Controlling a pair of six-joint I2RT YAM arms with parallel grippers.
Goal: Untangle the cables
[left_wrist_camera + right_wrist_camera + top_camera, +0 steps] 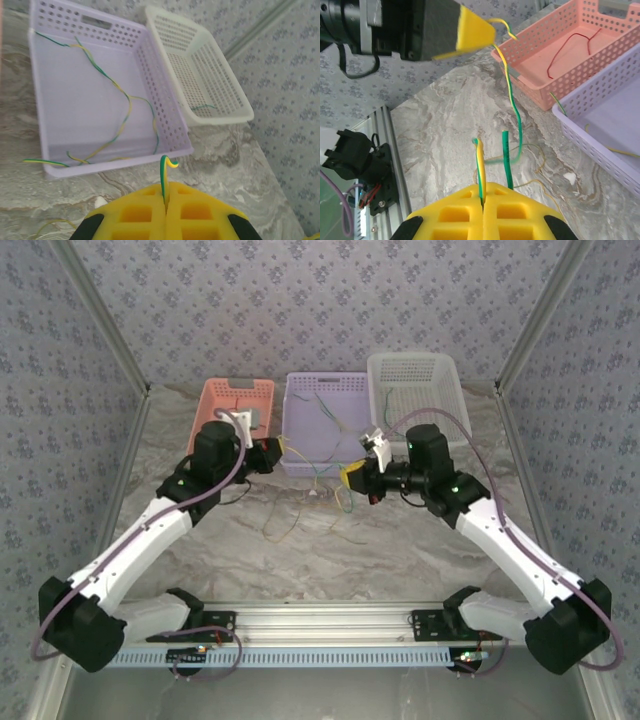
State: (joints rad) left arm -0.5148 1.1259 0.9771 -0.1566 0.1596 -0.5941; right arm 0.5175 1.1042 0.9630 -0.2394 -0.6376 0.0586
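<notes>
**Thin green-and-yellow cables [107, 77] pinched on both sides**

One cable end [167, 170] pokes up between the shut yellow fingers of the left gripper [166, 194]. The right gripper [483, 195] clamps another cable end [479, 165]. Ahead of the left gripper, more lie in a perforated lilac plastic basket [160, 85], with a white mesh basket [220, 75] beside it.

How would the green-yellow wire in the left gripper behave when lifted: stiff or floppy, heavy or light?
Probably floppy: below the left gripper the wire hangs in loose bends. Likely very light: it is hair-thin beside the pink basket. Its short end curls above the shut pads, so it may keep small kinks.
</notes>
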